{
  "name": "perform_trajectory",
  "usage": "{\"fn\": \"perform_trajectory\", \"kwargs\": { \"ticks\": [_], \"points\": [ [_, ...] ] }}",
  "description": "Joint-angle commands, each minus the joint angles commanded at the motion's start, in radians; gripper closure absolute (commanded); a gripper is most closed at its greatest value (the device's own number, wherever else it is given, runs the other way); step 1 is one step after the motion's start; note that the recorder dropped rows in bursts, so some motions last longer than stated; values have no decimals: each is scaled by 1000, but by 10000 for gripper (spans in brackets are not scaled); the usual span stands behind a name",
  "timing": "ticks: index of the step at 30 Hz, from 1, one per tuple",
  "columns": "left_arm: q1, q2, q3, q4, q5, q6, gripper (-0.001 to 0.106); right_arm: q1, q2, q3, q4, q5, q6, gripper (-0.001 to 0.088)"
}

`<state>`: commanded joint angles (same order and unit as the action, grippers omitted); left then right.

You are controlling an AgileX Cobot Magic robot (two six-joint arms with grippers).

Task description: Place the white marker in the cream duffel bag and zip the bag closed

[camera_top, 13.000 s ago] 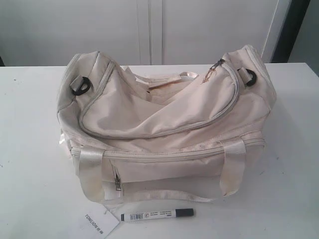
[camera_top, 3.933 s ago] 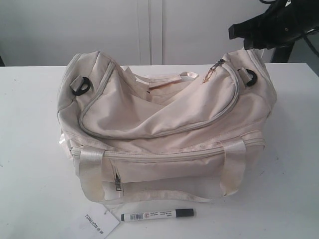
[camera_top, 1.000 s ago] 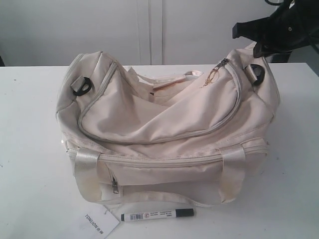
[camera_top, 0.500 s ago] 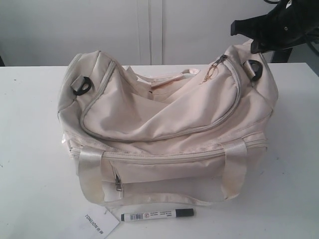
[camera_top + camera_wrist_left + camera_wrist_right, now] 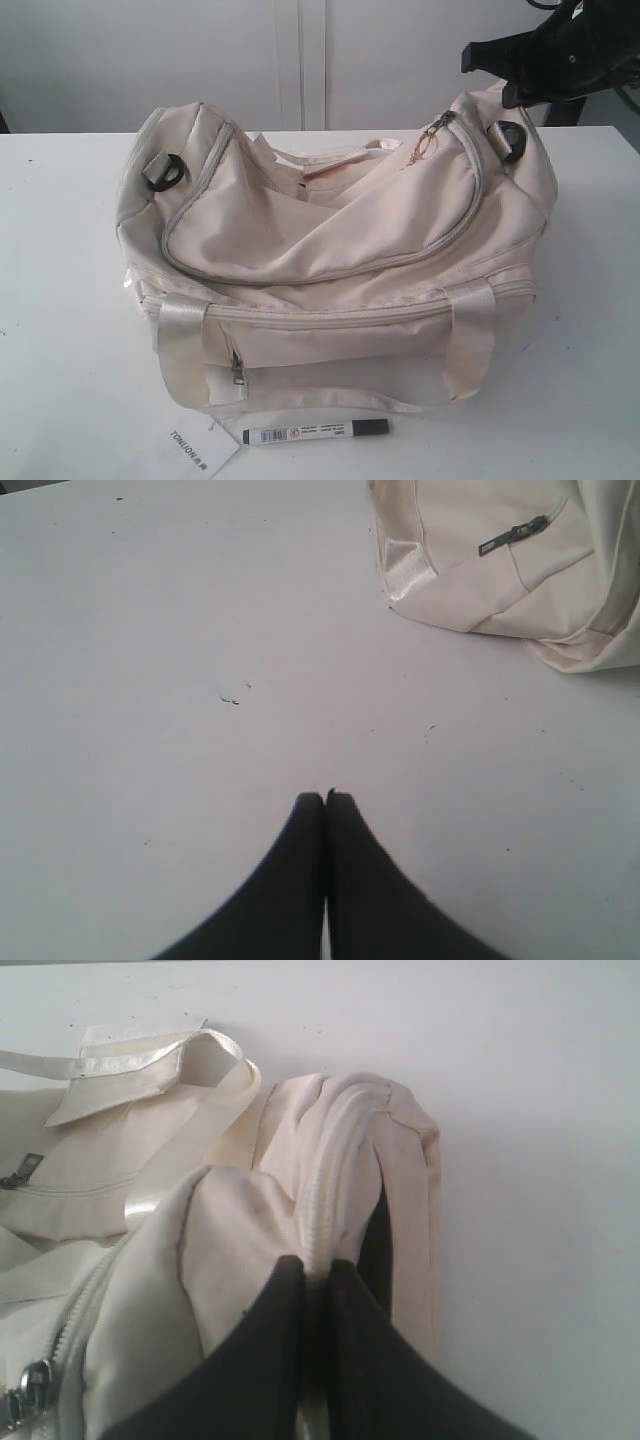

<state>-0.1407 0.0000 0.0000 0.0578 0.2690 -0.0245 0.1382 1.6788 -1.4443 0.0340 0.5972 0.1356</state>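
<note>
White marker lies flat on the white table just in front of the cream duffel bag, beside a paper tag. From where I stand it has not shifted at all. What has changed is the bag. A few seconds ago the right gripper was away from the bag, whose right end sat slightly lower. Now that end is drawn up under the black arm, much as it was half a second back. The curved top zipper looks closed, with its pull up near the raised end. I'd guess the bag is being steadied so it can be unzipped, and the marker's turn has not come.

From the left wrist, the left gripper has its fingers pressed together with nothing between them, over bare table. A corner of the cream duffel bag sits well apart from it, the small front pocket's zip pull showing.

From the right wrist, the right gripper has its fingers pinched nearly together on the raised seam at the end of the cream duffel bag, the zipper tape running up between them. A satin strap handle lies slack beyond. The white marker is not in sight here. With the end held firm, opening the zipper seems the next thing wanted.
</note>
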Motion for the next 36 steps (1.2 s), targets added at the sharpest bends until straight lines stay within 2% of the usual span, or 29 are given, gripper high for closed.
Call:
{"fn": "perform_trajectory", "kwargs": {
  "ticks": [5,8,16,21,36],
  "points": [
    [0,0,0,0,0,0,1053,0,0,0,0,0,0,868],
    [0,0,0,3,-41,3,1053,0,0,0,0,2,0,868],
    [0,0,0,3,-306,3,1053,0,0,0,0,2,0,868],
    [0,0,0,3,-395,3,1053,0,0,0,0,4,0,868],
    [0,0,0,3,-472,3,1053,0,0,0,0,4,0,868]
  ]
}}
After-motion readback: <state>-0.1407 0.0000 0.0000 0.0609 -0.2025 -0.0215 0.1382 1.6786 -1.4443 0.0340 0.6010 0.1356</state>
